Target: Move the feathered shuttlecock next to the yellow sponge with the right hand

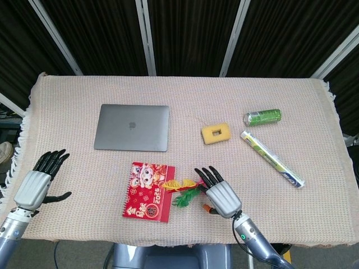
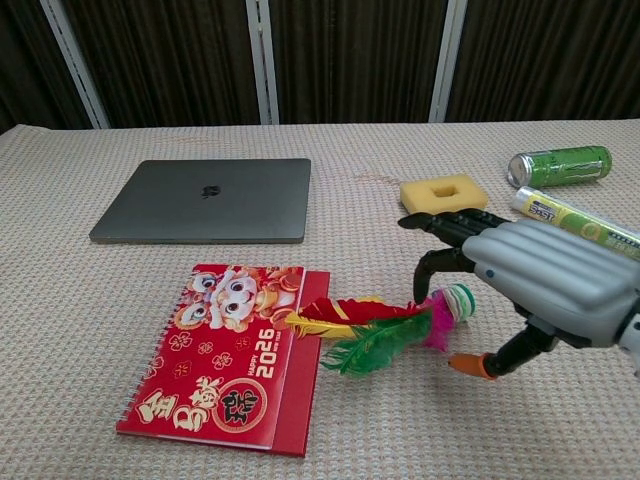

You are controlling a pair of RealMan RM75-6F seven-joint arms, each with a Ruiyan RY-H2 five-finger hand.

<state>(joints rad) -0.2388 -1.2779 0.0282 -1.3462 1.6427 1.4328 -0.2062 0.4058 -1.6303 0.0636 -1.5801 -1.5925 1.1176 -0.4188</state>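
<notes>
Calendar: the red spiral-bound 2026 desk calendar (image 1: 148, 191) lies flat at the near edge of the beige woven tablecloth (image 1: 185, 89), at 9 o'clock from the shuttlecock.
Shuttlecock: the feathered shuttlecock with red, yellow, green and pink plumes and a green-and-white striped disc base (image 2: 385, 325) lies on its side, feather tips over the calendar's right edge, base pointing to 3 o'clock.
My right hand: my grey right hand with black fingers (image 2: 530, 280) hovers over the shuttlecock's base end; fingers (image 2: 445, 225) spread and curved downward, orange-tipped thumb (image 2: 470, 365) apart below, nothing held. Whether a fingertip touches the base, I cannot tell.
My left hand: my left hand (image 1: 38, 182) sits near the cloth's left near corner, fingers apart, holding nothing.
Sponge: the yellow rectangular sponge with a hollow centre (image 1: 215, 133) lies at 12 o'clock from my right hand, well apart from the shuttlecock.
Tube: a long white-and-green tube (image 1: 271, 158) lies at 2 o'clock.
Can: a green drink can (image 1: 262, 116) lies on its side beyond the tube.
Laptop: a closed grey laptop (image 1: 132, 127) sits at 11 o'clock.
</notes>
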